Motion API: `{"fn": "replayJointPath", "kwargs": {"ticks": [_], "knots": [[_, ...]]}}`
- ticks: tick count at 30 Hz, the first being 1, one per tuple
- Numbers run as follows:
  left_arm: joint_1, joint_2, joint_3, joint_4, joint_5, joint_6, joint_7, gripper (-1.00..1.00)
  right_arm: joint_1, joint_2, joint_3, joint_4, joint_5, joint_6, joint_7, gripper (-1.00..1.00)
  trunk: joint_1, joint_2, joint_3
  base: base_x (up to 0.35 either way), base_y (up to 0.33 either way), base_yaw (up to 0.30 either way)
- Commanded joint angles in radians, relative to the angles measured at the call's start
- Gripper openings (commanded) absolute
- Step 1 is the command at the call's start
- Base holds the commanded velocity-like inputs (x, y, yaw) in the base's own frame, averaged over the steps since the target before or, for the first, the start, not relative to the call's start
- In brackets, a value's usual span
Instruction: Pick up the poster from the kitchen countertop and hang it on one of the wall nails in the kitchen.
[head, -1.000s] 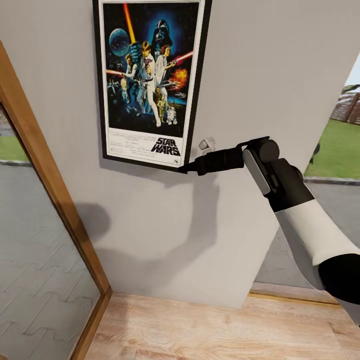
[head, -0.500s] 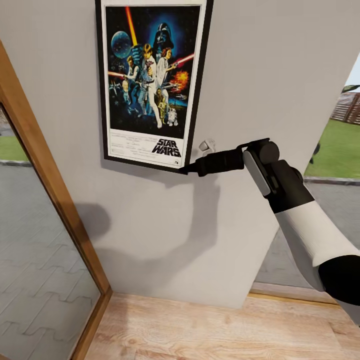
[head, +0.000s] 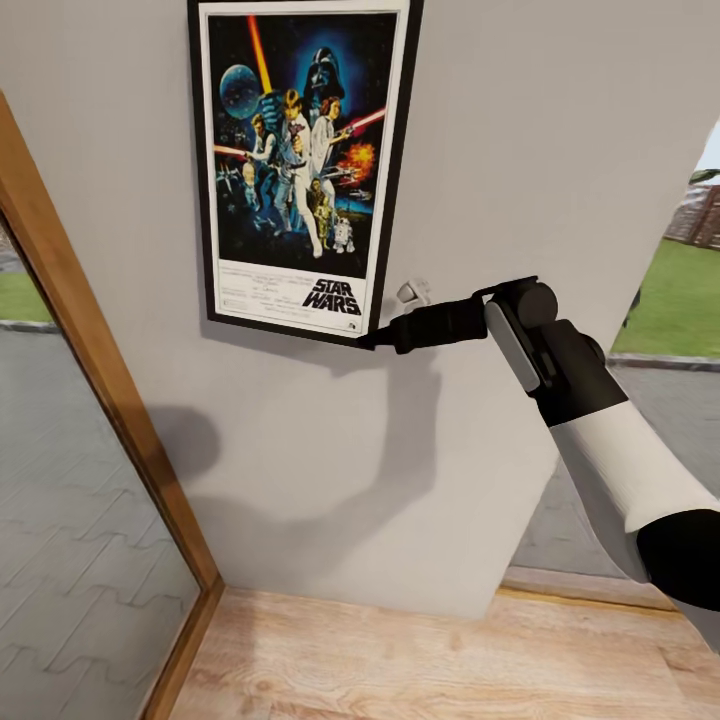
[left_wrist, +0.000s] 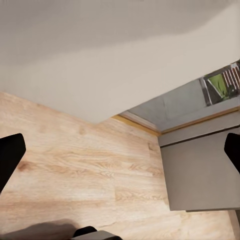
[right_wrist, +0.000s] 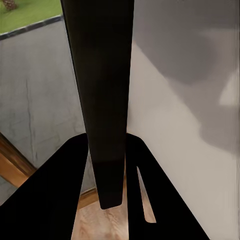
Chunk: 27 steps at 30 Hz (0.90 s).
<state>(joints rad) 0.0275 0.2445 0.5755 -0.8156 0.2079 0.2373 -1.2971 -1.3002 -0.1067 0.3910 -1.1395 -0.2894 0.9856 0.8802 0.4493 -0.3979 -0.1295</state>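
Note:
The poster (head: 300, 170) lies flat against the pale wall (head: 520, 150), upright, with its white STAR WARS strip at the lower end and its top running past the frame's edge. My right gripper (head: 371, 338) is shut on the poster's lower right corner, the arm reaching in from the right. In the right wrist view the black frame edge (right_wrist: 100, 75) runs between the two fingers of that gripper (right_wrist: 107, 190). My left gripper (left_wrist: 120, 152) is open with nothing between its fingers, facing the wooden floor (left_wrist: 75, 165). The kitchen countertop is out of view, and I can make out a wall nail.
A wooden-framed glass pane (head: 90, 380) leans along the left. Wooden floor (head: 400, 660) meets the wall's foot below. At the right a glazed opening (head: 670, 300) gives onto grass and paving. A small white nail (head: 412, 292) sits just above the right gripper. A grey block (left_wrist: 200, 175) stands on the floor.
Almost nothing: the view has shifted a touch, and the right gripper keeps its hold on the poster's lower corner against the wall.

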Motion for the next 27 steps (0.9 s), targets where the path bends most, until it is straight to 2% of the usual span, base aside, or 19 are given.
{"fn": "replayJointPath", "kwargs": {"ticks": [1, 27], "knots": [[0.000, 0.000, 0.000, -0.001, 0.004, 0.011, -0.002, 1.00, -0.001, -0.001, 0.001, 0.000, -0.002, 0.004, 0.002, -1.00, 0.001, -0.002, -0.002, 0.057, 0.000, 0.000], [0.000, 0.001, 0.000, -0.001, 0.004, 0.011, -0.002, 1.00, -0.001, -0.001, 0.002, -0.001, -0.002, 0.005, 0.002, -1.00, 0.001, -0.002, -0.002, 0.006, 0.000, 0.000]]}}
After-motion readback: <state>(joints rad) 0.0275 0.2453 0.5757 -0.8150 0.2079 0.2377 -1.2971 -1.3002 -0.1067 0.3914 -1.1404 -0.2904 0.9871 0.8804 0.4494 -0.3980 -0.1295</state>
